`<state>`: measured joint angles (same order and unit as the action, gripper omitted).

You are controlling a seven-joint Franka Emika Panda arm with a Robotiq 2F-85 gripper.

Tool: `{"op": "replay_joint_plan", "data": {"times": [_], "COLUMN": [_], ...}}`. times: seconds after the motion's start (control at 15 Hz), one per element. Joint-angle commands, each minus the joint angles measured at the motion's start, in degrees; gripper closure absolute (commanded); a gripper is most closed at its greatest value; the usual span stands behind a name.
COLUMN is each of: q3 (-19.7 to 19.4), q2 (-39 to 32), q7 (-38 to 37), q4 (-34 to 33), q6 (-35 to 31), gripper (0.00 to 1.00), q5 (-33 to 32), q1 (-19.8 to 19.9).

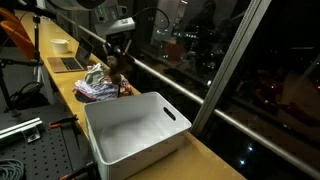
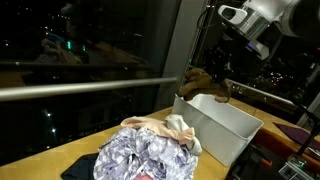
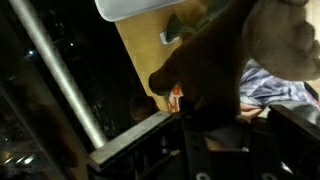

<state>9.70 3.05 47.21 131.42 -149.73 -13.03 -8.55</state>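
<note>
My gripper [image 1: 120, 56] hangs above the wooden counter, between a pile of clothes [image 1: 99, 86] and a white plastic bin [image 1: 136, 131]. It is shut on a brown plush toy [image 1: 119, 70] that dangles below the fingers. In an exterior view the gripper [image 2: 216, 64] holds the brown plush toy [image 2: 205, 83] just over the bin's [image 2: 228, 128] far rim. In the wrist view the dark brown plush toy fills the middle and the gripper shows along the bottom [image 3: 206, 106]. The patterned clothes pile [image 3: 276, 84] lies to its right.
A window with a metal handrail [image 1: 175, 86] runs along the counter's far side. A laptop [image 1: 68, 63] and a white bowl [image 1: 60, 45] sit further back on the counter. The patterned pile [image 2: 148, 156] lies on a dark garment beside the bin.
</note>
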Motion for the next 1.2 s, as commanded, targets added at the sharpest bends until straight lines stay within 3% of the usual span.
{"op": "replay_joint_plan", "data": {"times": [0.0, 0.07, 0.73, 1.13], "q3": [-0.2, -0.3, -1.6, -1.1], "q2": [-1.8, -1.8, -0.7, -2.1], "q7": [-0.6, -0.2, 2.7, 5.3], "q4": [-1.4, -1.0, 2.3, 0.1], "q6": [1.2, 1.2, 0.1, 0.9], "gripper": [0.71, 0.7, 0.01, 0.0], "q5": [0.1, 0.7, 7.9, 10.2], "q1": [-0.9, -0.9, 0.1, -0.5]}}
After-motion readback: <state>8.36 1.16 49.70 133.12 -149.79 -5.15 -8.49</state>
